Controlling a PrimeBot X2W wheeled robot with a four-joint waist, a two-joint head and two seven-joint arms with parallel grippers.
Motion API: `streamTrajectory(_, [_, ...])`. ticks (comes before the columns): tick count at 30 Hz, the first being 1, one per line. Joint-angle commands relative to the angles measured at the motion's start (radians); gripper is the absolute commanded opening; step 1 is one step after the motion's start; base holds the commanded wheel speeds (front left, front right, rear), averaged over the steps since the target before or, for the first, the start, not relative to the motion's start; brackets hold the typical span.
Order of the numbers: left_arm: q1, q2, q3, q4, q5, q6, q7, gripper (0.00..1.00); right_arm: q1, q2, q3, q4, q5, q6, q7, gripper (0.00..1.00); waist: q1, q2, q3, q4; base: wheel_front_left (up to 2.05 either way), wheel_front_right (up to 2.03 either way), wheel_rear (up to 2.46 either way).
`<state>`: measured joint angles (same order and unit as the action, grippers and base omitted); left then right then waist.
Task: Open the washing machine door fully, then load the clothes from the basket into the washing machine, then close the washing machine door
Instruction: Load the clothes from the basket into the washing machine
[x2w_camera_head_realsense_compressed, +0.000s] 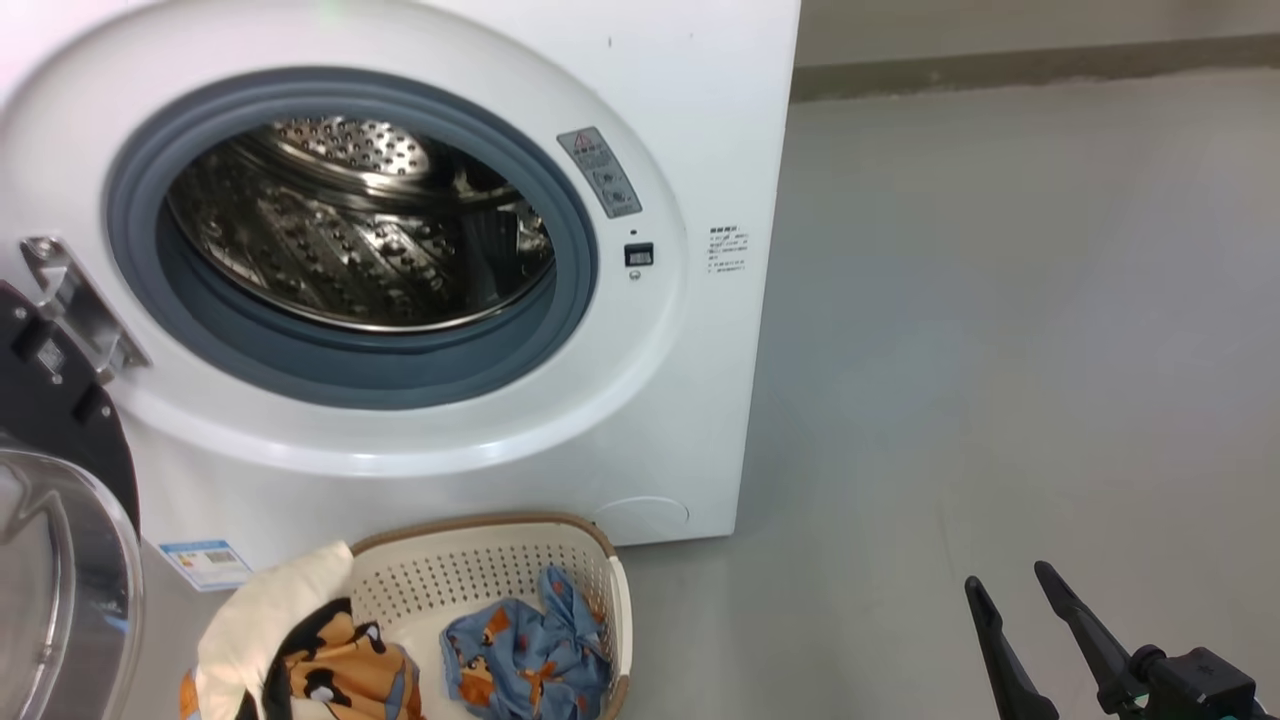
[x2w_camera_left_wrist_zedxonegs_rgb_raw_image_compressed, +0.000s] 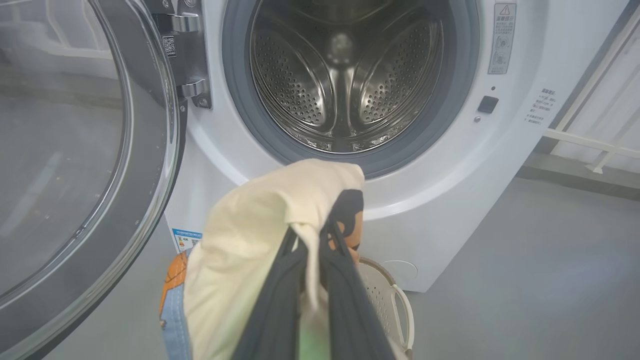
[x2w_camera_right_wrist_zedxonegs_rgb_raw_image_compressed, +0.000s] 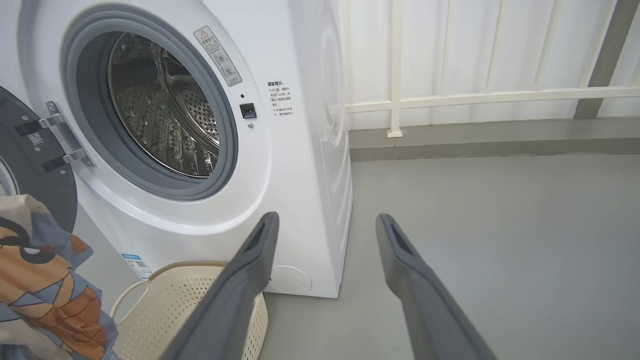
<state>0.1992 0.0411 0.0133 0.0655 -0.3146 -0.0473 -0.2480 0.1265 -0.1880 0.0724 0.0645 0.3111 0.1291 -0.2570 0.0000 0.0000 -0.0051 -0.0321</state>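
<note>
The washing machine (x2w_camera_head_realsense_compressed: 690, 150) stands with its steel drum (x2w_camera_head_realsense_compressed: 360, 220) bare. Its door (x2w_camera_left_wrist_zedxonegs_rgb_raw_image_compressed: 145, 150) hangs swung wide on the left. My left gripper (x2w_camera_left_wrist_zedxonegs_rgb_raw_image_compressed: 310, 232) is shut on the cream garment (x2w_camera_left_wrist_zedxonegs_rgb_raw_image_compressed: 250, 220), which it holds up in front of the drum's lower rim, above the basket (x2w_camera_left_wrist_zedxonegs_rgb_raw_image_compressed: 387, 295). In the head view this cream garment (x2w_camera_head_realsense_compressed: 265, 610) rises over the left side of the basket (x2w_camera_head_realsense_compressed: 480, 560), and a light blue garment (x2w_camera_head_realsense_compressed: 530, 655) lies inside. My right gripper (x2w_camera_head_realsense_compressed: 1008, 575) stands open over the floor to the right, holding nothing.
Bare grey floor (x2w_camera_head_realsense_compressed: 1000, 350) stretches right of the machine. A white railing (x2w_camera_right_wrist_zedxonegs_rgb_raw_image_compressed: 475, 97) and wall run behind it. The open door (x2w_camera_head_realsense_compressed: 50, 560) stands out at the left, close to the basket.
</note>
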Motion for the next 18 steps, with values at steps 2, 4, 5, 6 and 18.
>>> streamTrajectory(2, [-0.01, 0.009, 0.026, -0.048, 0.003, 0.004, -0.014, 0.0, 0.0, -0.019, 0.013, -0.018, 0.009, 0.002, -0.005, 1.0, 0.0, 0.0, -0.028, -0.002, 0.0, 0.0, 0.0])
streamTrajectory(4, [-0.001, 0.009, 0.024, -0.059, 0.007, 0.004, -0.014, 0.0, 0.003, -0.019, 0.011, -0.017, 0.009, 0.002, -0.005, 1.0, 0.0, 0.0, -0.037, -0.002, 0.0, 0.0, 0.0])
streamTrajectory(5, [0.004, 0.009, 0.023, -0.063, 0.008, 0.005, -0.014, 0.0, 0.006, -0.019, 0.009, -0.016, 0.009, 0.002, -0.005, 1.0, 0.0, 0.0, -0.043, -0.001, 0.0, 0.0, 0.0])
streamTrajectory(6, [0.009, 0.009, 0.021, -0.068, 0.01, 0.006, -0.014, 0.0, 0.009, -0.018, 0.007, -0.016, 0.009, 0.002, -0.005, 1.0, 0.0, 0.0, -0.047, -0.001, 0.0, 0.0, 0.0])
streamTrajectory(18, [0.042, 0.009, 0.014, -0.102, 0.013, 0.012, -0.014, 0.0, 0.021, -0.016, 0.003, -0.017, 0.012, 0.002, -0.005, 1.0, 0.0, 0.0, -0.068, 0.005, 0.0, 0.0, 0.0])
